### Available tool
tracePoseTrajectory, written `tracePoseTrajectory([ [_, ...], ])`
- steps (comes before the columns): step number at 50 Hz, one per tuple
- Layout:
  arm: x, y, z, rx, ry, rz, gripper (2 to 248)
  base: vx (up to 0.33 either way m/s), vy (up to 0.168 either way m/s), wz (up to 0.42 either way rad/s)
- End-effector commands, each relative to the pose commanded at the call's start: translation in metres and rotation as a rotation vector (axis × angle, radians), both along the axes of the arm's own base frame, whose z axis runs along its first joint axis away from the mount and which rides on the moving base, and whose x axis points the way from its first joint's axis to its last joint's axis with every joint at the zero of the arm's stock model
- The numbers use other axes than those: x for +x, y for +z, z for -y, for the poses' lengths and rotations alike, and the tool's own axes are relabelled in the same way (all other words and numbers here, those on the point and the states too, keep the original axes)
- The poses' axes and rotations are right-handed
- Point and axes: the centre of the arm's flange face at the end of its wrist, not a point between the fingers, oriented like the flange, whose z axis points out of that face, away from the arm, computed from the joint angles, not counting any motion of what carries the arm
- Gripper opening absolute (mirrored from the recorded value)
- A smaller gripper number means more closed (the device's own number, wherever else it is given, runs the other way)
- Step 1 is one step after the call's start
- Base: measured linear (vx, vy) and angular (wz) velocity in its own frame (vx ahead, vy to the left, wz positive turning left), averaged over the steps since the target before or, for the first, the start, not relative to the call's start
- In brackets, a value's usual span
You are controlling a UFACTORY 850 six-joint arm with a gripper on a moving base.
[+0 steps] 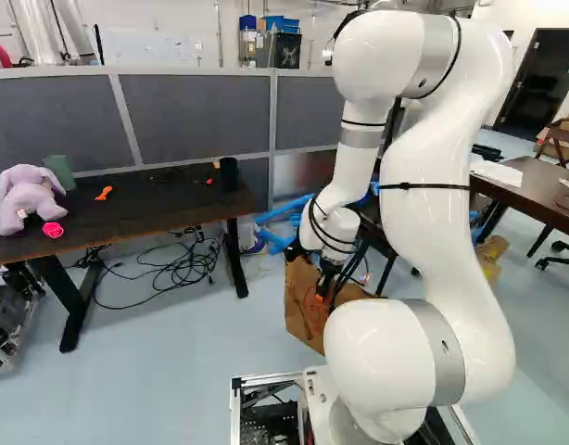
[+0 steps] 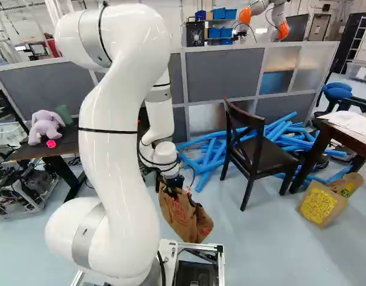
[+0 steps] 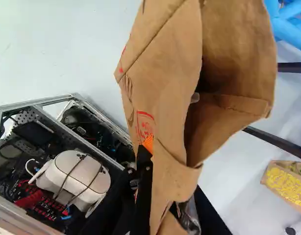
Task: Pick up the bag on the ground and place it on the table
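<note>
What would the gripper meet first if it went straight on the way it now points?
Most likely the brown paper bag that the gripper holds, since its body spreads directly ahead. Beyond it, probably the pale floor, though depth is unclear.

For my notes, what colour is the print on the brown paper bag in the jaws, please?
Red print, clearest in the wrist view.
</note>
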Motion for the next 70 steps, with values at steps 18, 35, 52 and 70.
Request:
tracePoseTrajectory([
  [18,-0.011,0.026,-0.001,-0.004,0.001,-0.025,21,0.000,0.000,0.000],
  [35,-0.017,0.050,0.003,-0.009,-0.012,-0.040,21,0.000,0.000,0.000],
  [52,-0.024,0.075,0.006,-0.014,-0.021,-0.049,21,0.000,0.000,0.000],
  [70,-0.025,0.102,0.011,-0.020,-0.037,-0.048,21,0.000,0.000,0.000],
])
